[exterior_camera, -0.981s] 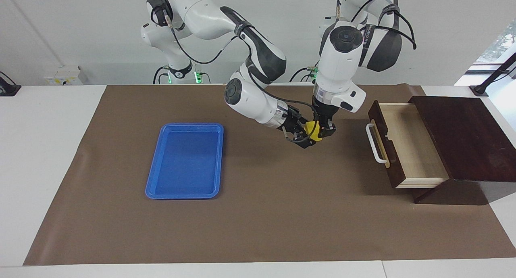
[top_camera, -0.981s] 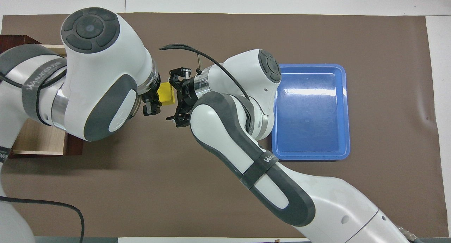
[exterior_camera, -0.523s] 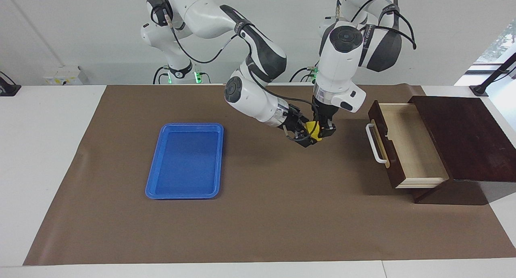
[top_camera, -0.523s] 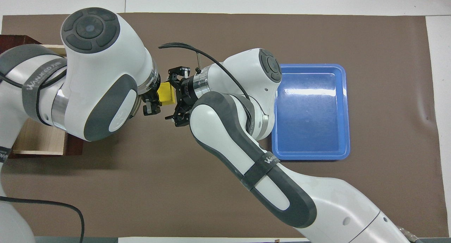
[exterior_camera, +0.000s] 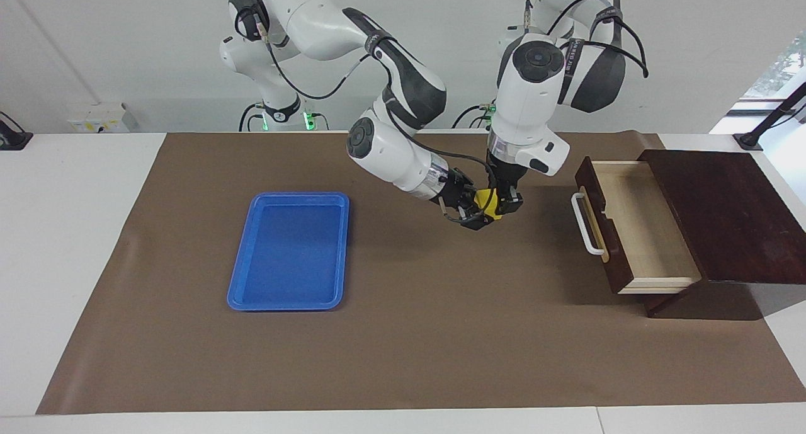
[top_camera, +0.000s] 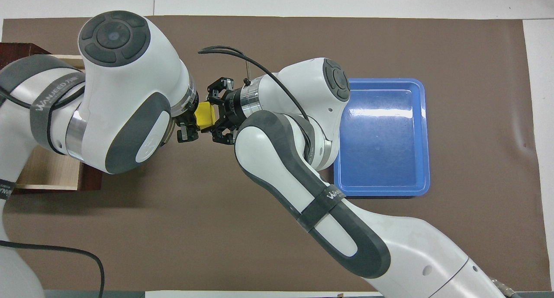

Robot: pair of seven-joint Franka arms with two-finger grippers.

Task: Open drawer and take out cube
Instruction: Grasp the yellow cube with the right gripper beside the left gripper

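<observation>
The yellow cube (exterior_camera: 486, 200) hangs in the air above the brown mat (exterior_camera: 409, 333), between the blue tray (exterior_camera: 286, 251) and the open drawer (exterior_camera: 636, 229), and both grippers meet on it. The left gripper (exterior_camera: 509, 202) comes straight down from above and its fingers pinch the cube. The right gripper (exterior_camera: 473, 212) reaches in sideways from the tray's direction, its fingers closed in around the cube's sides (whether they actually press it, I cannot tell). The drawer stands pulled out of its dark wooden box (exterior_camera: 724, 213) at the left arm's end of the table (exterior_camera: 69, 232), its pale inside bare, white bar handle (exterior_camera: 585, 223) facing the tray.
</observation>
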